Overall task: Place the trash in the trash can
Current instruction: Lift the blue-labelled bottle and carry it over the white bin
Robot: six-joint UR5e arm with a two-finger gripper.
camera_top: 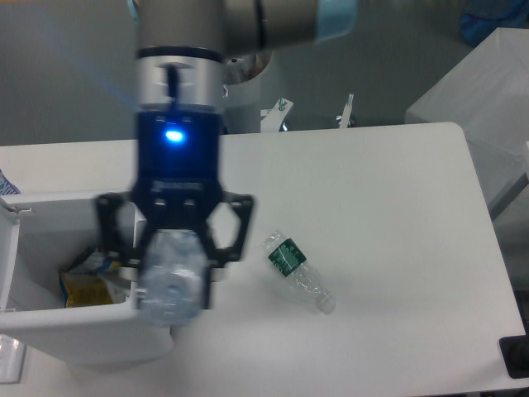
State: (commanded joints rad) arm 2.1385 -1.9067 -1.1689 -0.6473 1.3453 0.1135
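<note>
Two crushed clear bottles show on this scene. One, the longer bottle point(169, 279), hangs in the pincer point(171, 273), whose black fingers point(235, 231) are clenched on its sides; the bottle points its end toward the camera and looks blurred, so its label cannot be read. The pincer and its bottle hover above the right wall of the trash can point(91, 335), over the edge where the grey strip point(145, 240) runs along the rim. A blue light point(173, 136) glows on the wrist above the pincer, and the arm point(248, 21) rises out of the top of the frame.

The shorter bottle point(297, 271), with a green label, lies on its side on the white worktop point(372, 198), well to the right of the trash can and apart from the pincer. It lies slanted, one end toward the upper left, the other toward the lower right.

The trash can is white and boxy with thick walls, standing at the left edge of the worktop. Inside it lies a yellow and blue wrapper point(83, 285), partly hidden by the pincer. Behind the worktop stands the robot's base point(248, 74).
</note>
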